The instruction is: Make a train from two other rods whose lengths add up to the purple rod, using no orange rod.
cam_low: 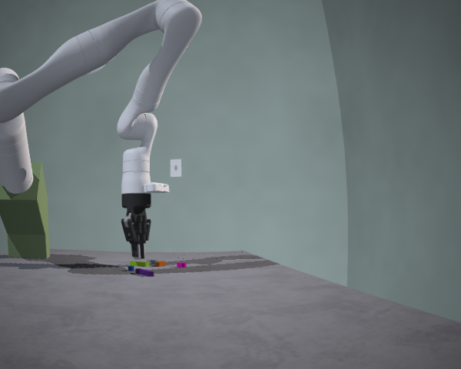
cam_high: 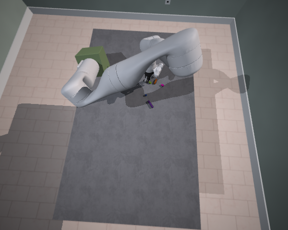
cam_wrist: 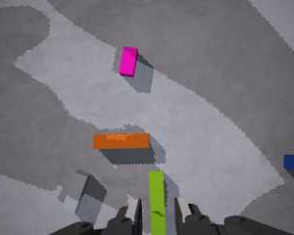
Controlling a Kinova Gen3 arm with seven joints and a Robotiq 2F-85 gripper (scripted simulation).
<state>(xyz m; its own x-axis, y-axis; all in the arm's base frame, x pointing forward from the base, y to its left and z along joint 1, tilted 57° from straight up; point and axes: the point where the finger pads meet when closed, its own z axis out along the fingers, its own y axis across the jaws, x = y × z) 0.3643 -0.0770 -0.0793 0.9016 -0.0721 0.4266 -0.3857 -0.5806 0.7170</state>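
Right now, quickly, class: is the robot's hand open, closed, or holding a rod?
Hand: partly open with a narrow gap, holding nothing; it is poised over the lime rod without gripping it.

On the tabletop [cam_low: 262,317], 1 long rod [cam_wrist: 158,206] lies lengthwise directly below the claw [cam_low: 137,254]. A crosswise rod [cam_wrist: 122,141] lies just ahead of the claw, with a short rod [cam_wrist: 127,61] farther ahead. A stubby rod [cam_wrist: 88,196] sits near its left and a small block [cam_wrist: 292,163] well to its right.

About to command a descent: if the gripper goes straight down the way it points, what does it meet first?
The lime rod. The gripper hangs just above it, fingers partly closed and holding nothing, one on each long side. Going on, the fingertips would likely straddle it and reach the table; exact height is unclear.
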